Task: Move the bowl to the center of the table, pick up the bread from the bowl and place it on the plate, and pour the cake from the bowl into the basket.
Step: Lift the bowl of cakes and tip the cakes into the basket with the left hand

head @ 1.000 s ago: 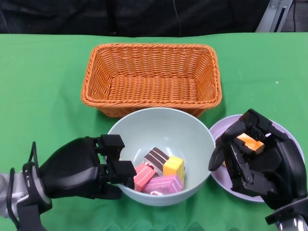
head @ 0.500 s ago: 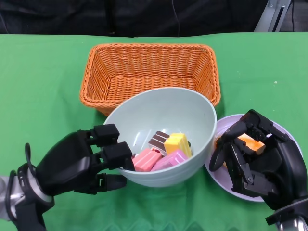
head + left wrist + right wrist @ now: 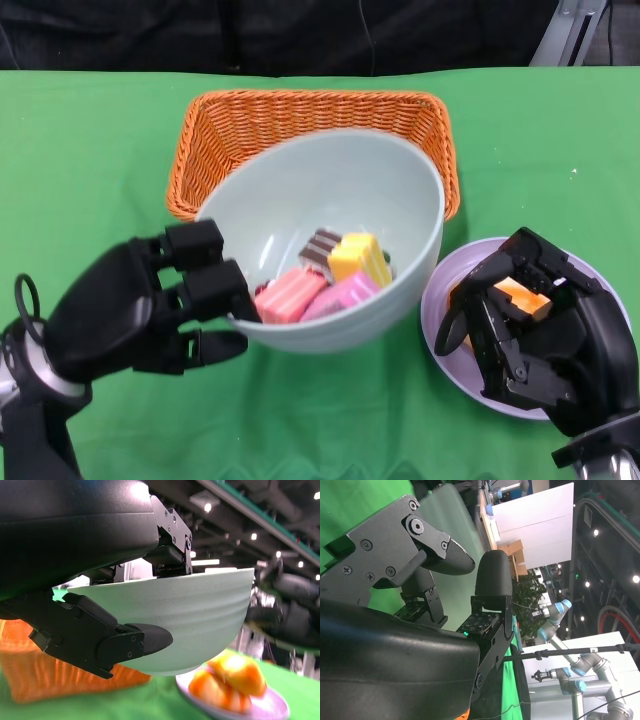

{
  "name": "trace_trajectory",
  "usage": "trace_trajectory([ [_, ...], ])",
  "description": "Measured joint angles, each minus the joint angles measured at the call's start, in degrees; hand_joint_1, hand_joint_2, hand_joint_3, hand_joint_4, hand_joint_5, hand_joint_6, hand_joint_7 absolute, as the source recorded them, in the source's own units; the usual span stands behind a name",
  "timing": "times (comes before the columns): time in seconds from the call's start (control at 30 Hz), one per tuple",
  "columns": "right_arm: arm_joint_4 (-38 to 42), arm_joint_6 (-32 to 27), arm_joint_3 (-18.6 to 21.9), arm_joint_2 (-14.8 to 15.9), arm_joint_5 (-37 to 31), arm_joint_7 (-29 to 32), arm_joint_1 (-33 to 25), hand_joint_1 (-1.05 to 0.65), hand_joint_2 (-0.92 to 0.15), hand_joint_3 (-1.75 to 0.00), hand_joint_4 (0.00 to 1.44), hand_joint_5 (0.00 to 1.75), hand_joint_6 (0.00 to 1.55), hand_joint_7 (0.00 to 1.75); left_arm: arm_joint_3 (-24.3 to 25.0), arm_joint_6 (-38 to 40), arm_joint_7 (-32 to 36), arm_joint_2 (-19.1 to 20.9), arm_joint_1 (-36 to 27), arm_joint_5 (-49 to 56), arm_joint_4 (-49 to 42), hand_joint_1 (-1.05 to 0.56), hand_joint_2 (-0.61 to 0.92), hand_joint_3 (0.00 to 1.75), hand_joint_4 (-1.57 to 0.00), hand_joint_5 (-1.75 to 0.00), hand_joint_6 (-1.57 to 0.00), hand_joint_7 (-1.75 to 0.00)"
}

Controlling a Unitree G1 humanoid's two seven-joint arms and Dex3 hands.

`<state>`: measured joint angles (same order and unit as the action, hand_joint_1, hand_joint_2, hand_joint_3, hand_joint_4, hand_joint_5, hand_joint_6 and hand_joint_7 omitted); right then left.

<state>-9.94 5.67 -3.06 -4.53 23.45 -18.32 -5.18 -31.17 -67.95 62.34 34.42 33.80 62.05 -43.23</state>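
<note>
Overlapping the basket (image 3: 300,130), the bowl (image 3: 330,200) rises.

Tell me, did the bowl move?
Yes. The bowl, held by the left hand, rose and went toward the basket, now overlapping its near rim.

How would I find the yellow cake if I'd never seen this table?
Look for the orange wicker basket at the back of the green table. In front of it, the left hand holds a pale green bowl lifted and tipped. Among the cake pieces inside, the yellow cake is the only yellow block, sitting between a brown striped piece and the pink ones.
</note>
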Motion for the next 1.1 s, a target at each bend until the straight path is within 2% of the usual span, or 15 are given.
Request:
trace_trajectory([
  [0.17,0.54,0.0,-0.01,-0.16,-0.01,-0.01,0.0,-0.14,-0.46,-1.17,0.78,1.55,0.7,1.23,1.06,-0.75,-1.85,0.0,0.18,-0.88,0.41,-0.13,0.82,0.72,-0.56,-1.75,-0.47,-1.75],
  [0.3,2.19,1.14,-0.42,-0.16,-1.62,-0.31,0.03,-0.15,-0.52,-1.08,0.78,1.55,0.69,1.25,1.68,-2.42,-9.53,-1.15,3.87,-4.54,-2.43,-0.15,0.84,0.67,-0.58,-1.75,-0.47,-1.75],
  [0.37,2.46,1.49,-0.65,-0.17,-2.13,-0.69,-0.04,-0.16,-0.54,-1.03,0.78,1.56,0.68,1.26,2.13,-2.68,-12.3,-1.81,5.39,-6.4,-3.35,-0.16,0.85,0.64,-0.59,-1.75,-0.5,-1.69],
  [0.6,3.39,1.59,-2.48,0.15,-2.44,-2.73,-1.02,-0.15,-0.59,-0.93,0.76,1.56,0.66,1.28,2.68,-2.14,-21.27,-6.75,10.25,-10.71,-8.47,-0.14,0.84,0.6,-0.59,-1.75,-0.58,-1.6],
  [1.1,4.04,1.7,-2.45,0.19,-2.49,-3.23,-1.19,-0.15,-0.59,-0.91,0.76,1.56,0.66,1.28,5.3,-2.36,-25.53,-7.68,10.82,-12.75,-9.65,-0.14,0.82,0.64,-0.59,-1.75,-0.59,-1.58],
])
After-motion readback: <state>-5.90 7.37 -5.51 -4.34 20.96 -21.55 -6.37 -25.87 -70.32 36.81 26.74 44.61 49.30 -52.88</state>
